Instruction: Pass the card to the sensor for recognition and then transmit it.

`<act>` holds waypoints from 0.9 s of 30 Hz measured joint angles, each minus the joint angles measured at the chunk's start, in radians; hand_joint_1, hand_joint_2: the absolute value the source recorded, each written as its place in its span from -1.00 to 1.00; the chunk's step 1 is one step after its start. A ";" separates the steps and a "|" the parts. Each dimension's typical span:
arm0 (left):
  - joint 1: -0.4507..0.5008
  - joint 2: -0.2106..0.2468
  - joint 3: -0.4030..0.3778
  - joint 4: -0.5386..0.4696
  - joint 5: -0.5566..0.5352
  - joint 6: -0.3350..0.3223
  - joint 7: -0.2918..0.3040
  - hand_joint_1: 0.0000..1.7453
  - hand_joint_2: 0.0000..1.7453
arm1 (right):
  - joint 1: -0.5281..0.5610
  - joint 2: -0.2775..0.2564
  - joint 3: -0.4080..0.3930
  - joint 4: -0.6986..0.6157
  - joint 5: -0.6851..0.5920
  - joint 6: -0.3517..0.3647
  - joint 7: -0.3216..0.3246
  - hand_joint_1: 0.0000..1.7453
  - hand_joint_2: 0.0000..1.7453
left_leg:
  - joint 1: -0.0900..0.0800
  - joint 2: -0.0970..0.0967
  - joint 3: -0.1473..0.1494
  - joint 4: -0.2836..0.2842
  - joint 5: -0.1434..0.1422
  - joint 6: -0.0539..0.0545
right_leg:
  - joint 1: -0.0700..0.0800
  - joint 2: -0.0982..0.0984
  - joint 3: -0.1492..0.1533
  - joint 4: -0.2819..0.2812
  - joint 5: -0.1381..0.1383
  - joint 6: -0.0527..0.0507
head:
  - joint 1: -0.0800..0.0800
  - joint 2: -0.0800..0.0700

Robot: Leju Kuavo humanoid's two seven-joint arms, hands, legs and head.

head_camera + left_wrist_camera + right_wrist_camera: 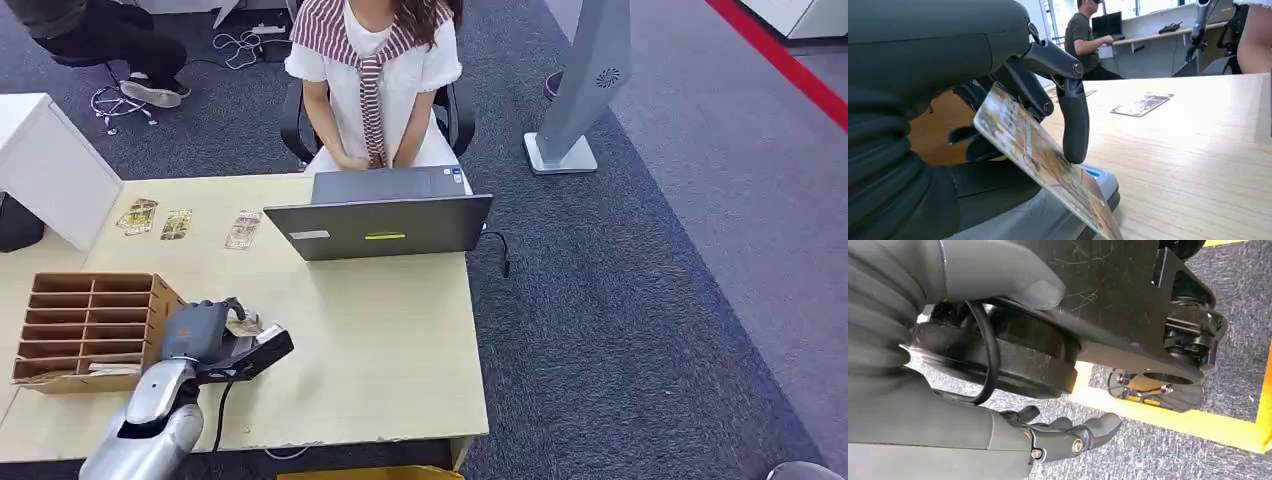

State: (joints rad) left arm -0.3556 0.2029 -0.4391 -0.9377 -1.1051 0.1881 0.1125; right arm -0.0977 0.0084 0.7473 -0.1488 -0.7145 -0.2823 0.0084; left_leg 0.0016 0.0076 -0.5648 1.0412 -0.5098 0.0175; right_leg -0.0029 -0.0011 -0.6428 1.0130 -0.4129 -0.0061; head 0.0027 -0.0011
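One card [1043, 157], left hand [200, 335], over sensor [262, 350]

No text, brand or number can be read anywhere. The grey open laptop [380, 225] carries a white sticker and a yellow-green strip on its lid, both too small to make out. The printed, brown-patterned card [1045, 160] shows blurred artwork with no legible lettering.

Left hand [998, 100] holding tilted card [1043, 160] over grey sensor [1048, 210], wooden table [1188, 165]
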 joint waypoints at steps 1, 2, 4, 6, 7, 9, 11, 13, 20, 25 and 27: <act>0.002 0.000 0.000 -0.001 0.000 0.001 0.000 1.00 1.00 | 0.000 0.000 0.000 0.000 0.000 0.000 0.000 -1.00 1.00 | 0.000 0.000 0.000 0.000 0.000 0.000 | 0.000 0.000 0.000 0.000 0.000 0.000 | 0.000 0.000; 0.004 0.000 0.000 -0.002 0.000 0.001 0.000 1.00 1.00 | 0.000 0.000 0.000 0.000 0.000 0.000 0.000 -1.00 1.00 | 0.000 0.000 0.000 0.000 0.000 0.000 | 0.000 0.000 0.000 0.000 0.000 0.000 | 0.000 0.000; 0.006 0.000 0.000 -0.002 0.000 0.001 0.000 1.00 1.00 | 0.000 0.000 0.000 0.000 0.000 0.000 0.000 -1.00 1.00 | 0.000 0.000 0.000 0.000 0.000 0.000 | 0.000 0.000 0.000 0.000 0.000 0.000 | 0.000 0.000; 0.016 0.000 0.000 -0.002 0.000 -0.001 0.000 1.00 1.00 | 0.000 0.000 0.000 0.000 0.000 0.000 0.000 -1.00 1.00 | 0.000 0.001 0.000 0.000 0.000 0.000 | 0.000 0.000 0.000 0.000 0.000 -0.001 | 0.000 0.000; 0.022 0.000 0.000 -0.002 0.000 -0.001 0.000 1.00 1.00 | 0.001 0.000 0.000 0.000 0.000 0.000 0.000 -1.00 1.00 | 0.000 0.001 0.000 0.000 0.000 0.000 | 0.000 0.001 -0.001 0.000 0.000 -0.001 | 0.000 0.000; 0.023 0.000 0.001 -0.002 -0.003 0.006 0.000 1.00 1.00 | 0.000 -0.001 0.000 0.000 0.000 0.000 0.000 -1.00 1.00 | 0.000 0.000 0.000 0.000 0.000 -0.001 | 0.000 0.000 -0.001 0.000 0.000 -0.001 | 0.000 0.000; 0.036 0.000 0.004 -0.011 -0.014 0.032 0.000 1.00 1.00 | 0.001 -0.001 0.000 0.001 -0.002 0.000 -0.001 -1.00 1.00 | 0.000 0.000 0.000 0.000 0.000 -0.001 | 0.000 0.000 -0.001 0.000 0.000 -0.001 | 0.000 0.000; 0.054 -0.002 0.016 -0.030 -0.028 0.071 0.000 1.00 1.00 | 0.001 -0.001 0.000 0.002 -0.003 -0.002 -0.001 -1.00 1.00 | 0.000 0.000 0.000 0.000 0.000 -0.001 | 0.000 0.000 -0.001 0.000 0.000 -0.001 | 0.000 0.000; 0.118 -0.006 0.053 -0.112 -0.064 0.197 -0.006 1.00 1.00 | 0.001 -0.001 0.001 0.003 -0.003 -0.004 -0.003 -1.00 1.00 | 0.000 0.000 -0.001 0.000 0.000 0.000 | 0.000 0.000 -0.001 0.000 0.000 0.000 | 0.000 0.000; 0.153 -0.010 0.088 -0.143 -0.078 0.250 -0.020 1.00 1.00 | 0.001 -0.001 0.004 0.003 -0.002 -0.006 -0.003 -1.00 1.00 | 0.000 0.000 -0.001 0.000 0.000 0.000 | 0.000 0.000 -0.001 0.000 0.000 0.000 | 0.000 0.000; 0.162 -0.011 0.098 -0.152 -0.080 0.261 -0.023 1.00 1.00 | 0.000 -0.001 0.005 0.003 -0.002 -0.006 -0.003 -1.00 1.00 | 0.000 0.000 -0.001 0.000 0.000 0.000 | 0.000 0.000 -0.001 0.000 0.000 0.000 | 0.000 0.000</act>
State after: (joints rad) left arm -0.1932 0.1915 -0.3410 -1.0895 -1.1849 0.4494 0.0893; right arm -0.0973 0.0072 0.7523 -0.1457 -0.7168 -0.2884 0.0053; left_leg 0.0016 0.0076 -0.5659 1.0413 -0.5097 0.0174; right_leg -0.0027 -0.0009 -0.6441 1.0129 -0.4129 -0.0061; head 0.0027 -0.0011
